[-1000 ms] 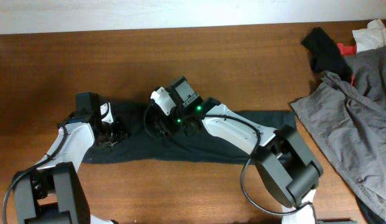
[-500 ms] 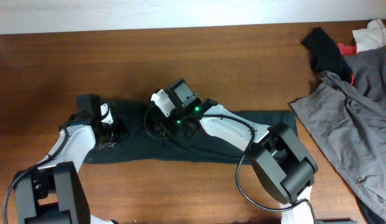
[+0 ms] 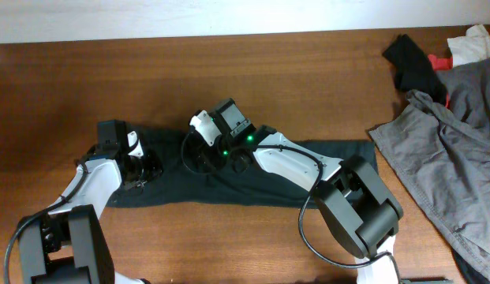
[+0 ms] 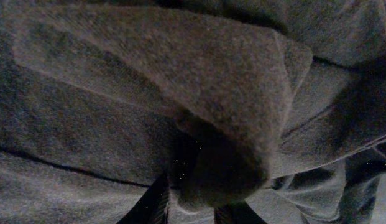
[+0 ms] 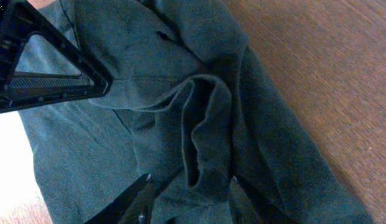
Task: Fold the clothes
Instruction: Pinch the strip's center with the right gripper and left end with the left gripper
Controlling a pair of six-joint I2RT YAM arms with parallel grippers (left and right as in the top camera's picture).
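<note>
Dark-green clothes (image 3: 339, 154) lie in a band just beside the grey garment (image 3: 450, 173). Farthest from it, the left gripper (image 4: 193, 208) pinches a fold, likely to carry it over. Nearer, the right gripper (image 5: 189, 199) straddles a ridge, jaws part-open, grip unclear.

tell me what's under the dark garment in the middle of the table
Only the wooden table shows around the dark garment, which rests on it. Anything beneath the cloth is covered, so I cannot tell.

A brown wooden surface (image 3: 268, 79) fills the overhead view. At its right edge lies a crumpled light grey fabric garment (image 3: 450, 166). Behind it, in the far right corner, a small black cloth piece (image 3: 410, 61) touches a red scrap (image 3: 441, 61), and next to that is a crumpled white cloth (image 3: 473, 43).
</note>
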